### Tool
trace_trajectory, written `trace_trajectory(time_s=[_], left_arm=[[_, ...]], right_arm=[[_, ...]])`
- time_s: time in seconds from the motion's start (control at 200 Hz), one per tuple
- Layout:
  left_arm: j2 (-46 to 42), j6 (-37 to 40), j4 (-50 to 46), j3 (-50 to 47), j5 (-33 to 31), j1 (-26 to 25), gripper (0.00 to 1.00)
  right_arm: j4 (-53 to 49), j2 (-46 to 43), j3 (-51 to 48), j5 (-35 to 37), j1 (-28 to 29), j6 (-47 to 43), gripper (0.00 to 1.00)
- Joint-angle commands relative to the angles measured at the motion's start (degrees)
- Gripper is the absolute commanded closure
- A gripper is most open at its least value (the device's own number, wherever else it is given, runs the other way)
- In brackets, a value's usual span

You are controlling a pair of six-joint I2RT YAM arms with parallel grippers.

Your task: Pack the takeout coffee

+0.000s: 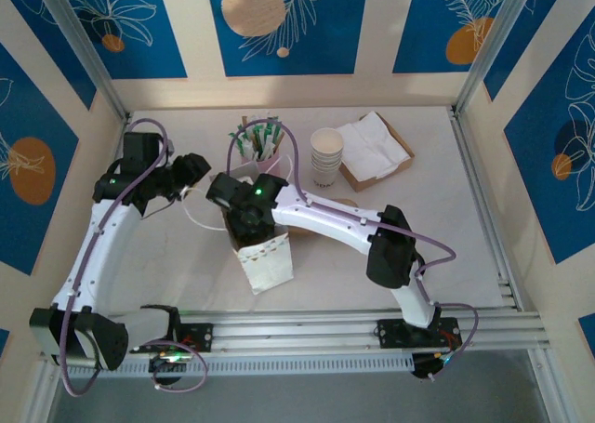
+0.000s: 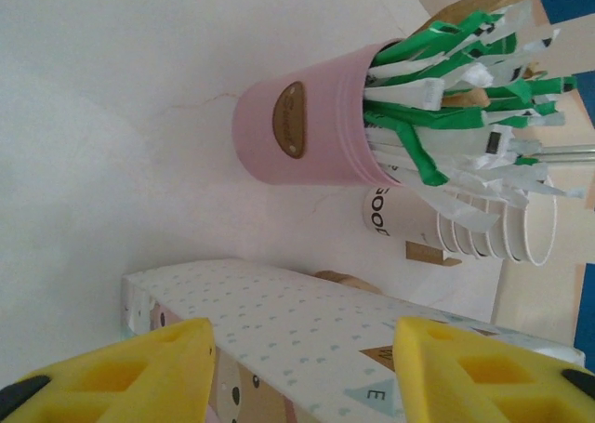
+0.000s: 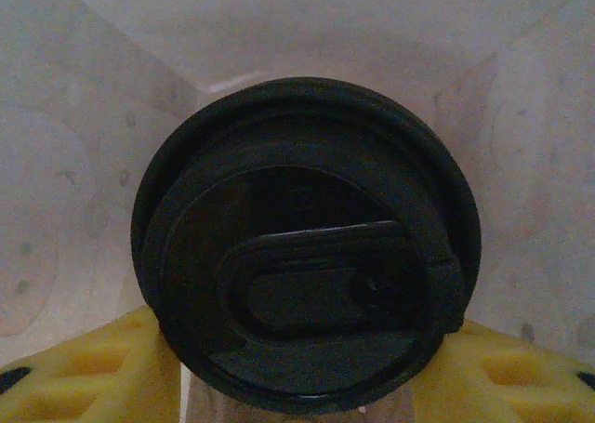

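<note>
Right wrist view: right gripper (image 3: pixel 297 381) clamps the coffee cup (image 3: pixel 307 246) inside the bag (image 3: pixel 93 116); left gripper (image 2: pixel 302 353) is beside the bag, half-open, contact unclear, likely steadying.

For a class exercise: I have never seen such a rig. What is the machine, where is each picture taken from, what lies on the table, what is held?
The machine is two robot arms, left and right, bolted to a table. One picture looks down from above; the other two come from cameras on the wrists. On the table stand a pink pot of wrapped sticks, stacked paper cups, napkins and a paper bag. The right gripper holds a black-lidded coffee cup inside the bag; the left gripper is close beside the bag.
</note>
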Motion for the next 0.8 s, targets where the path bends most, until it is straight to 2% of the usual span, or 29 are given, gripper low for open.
trace_trajectory(time_s=[0.0,0.45,0.795], left_arm=[[-0.5,3.3,2.0,0.2,1.6,0.7,0.45],[-6.5,3.9,2.7,-5.4,4.6,0.3,0.44],[-7.9,3.4,2.3,-6.9,4.4,-0.1,0.43]], right_arm=[[-3.8,2.2,0.4,-2.5,0.1,1.0,0.45],[-10.1,2.3,7.8,-3.5,0.1,3.0,0.44],[-11.8,3.9,7.1,-5.7,-0.4,3.3,0.44]])
